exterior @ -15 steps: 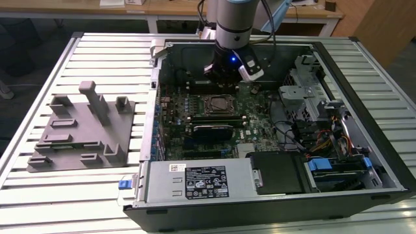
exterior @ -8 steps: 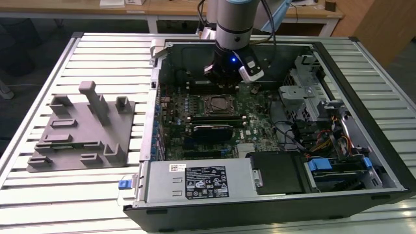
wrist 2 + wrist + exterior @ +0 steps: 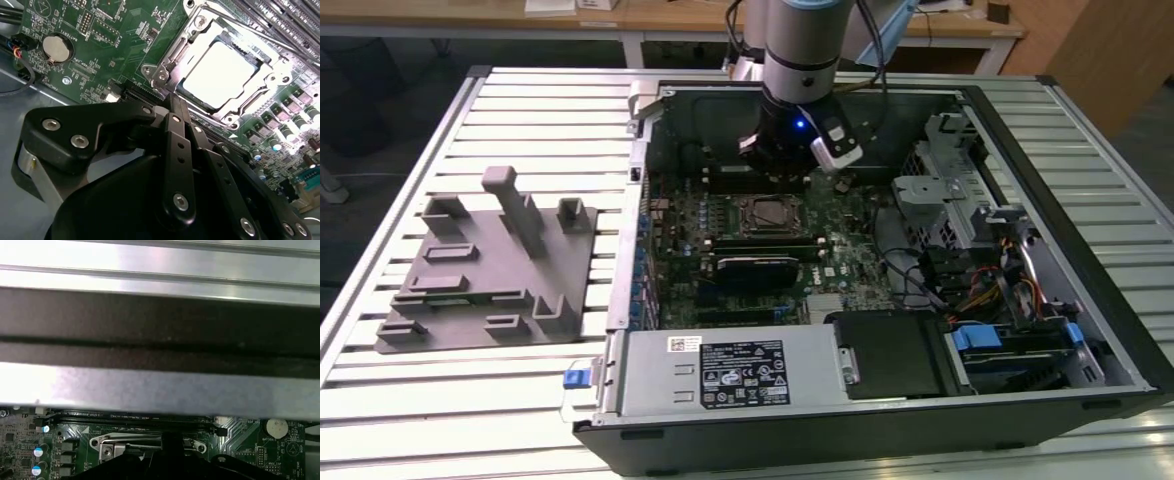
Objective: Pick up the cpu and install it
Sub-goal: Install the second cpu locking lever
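Bench under me is a slatted aluminium table (image 3: 520, 400), ribs running across, w/ bright overhead glare on the slats. Behind it a light wood desk (image 3: 654, 20) w/ white legs and some papers on top. Wood panel (image 3: 1107, 50) at the exterior view's right. Floor beyond is dark, can't tell more.

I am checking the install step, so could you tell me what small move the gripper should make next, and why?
Probably a short lift straight up. In the second wrist view the cpu already lies flat inside the socket frame, with the gripper just beside it.
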You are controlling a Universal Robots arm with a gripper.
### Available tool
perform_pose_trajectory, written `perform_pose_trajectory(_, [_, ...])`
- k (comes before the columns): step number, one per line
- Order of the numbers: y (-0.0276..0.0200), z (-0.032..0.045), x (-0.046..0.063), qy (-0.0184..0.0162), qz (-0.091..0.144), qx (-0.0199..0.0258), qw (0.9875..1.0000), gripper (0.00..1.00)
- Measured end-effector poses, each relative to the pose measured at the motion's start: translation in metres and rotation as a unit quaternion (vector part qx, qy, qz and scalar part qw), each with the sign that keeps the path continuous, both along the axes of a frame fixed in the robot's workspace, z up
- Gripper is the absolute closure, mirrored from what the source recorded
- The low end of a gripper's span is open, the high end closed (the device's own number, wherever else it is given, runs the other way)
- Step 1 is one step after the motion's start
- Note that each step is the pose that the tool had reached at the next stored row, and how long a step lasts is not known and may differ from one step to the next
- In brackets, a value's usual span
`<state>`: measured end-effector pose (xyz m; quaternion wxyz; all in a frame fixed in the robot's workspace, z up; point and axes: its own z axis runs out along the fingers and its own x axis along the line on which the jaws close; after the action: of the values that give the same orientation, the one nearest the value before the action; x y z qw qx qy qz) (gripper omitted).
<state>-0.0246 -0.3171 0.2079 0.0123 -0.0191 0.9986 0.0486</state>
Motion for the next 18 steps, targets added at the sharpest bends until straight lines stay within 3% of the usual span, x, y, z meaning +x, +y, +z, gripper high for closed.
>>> perform_pose_trajectory(14, [-0.0121, 0.0001, 0.001, 0.0000, 0.000, 0.0000, 1.0000, 0.89])
perform_pose_trajectory(18, [-0.0124, 0.0091, 0.001, 0.0000, 0.000, 0.0001, 1.0000, 0.89])
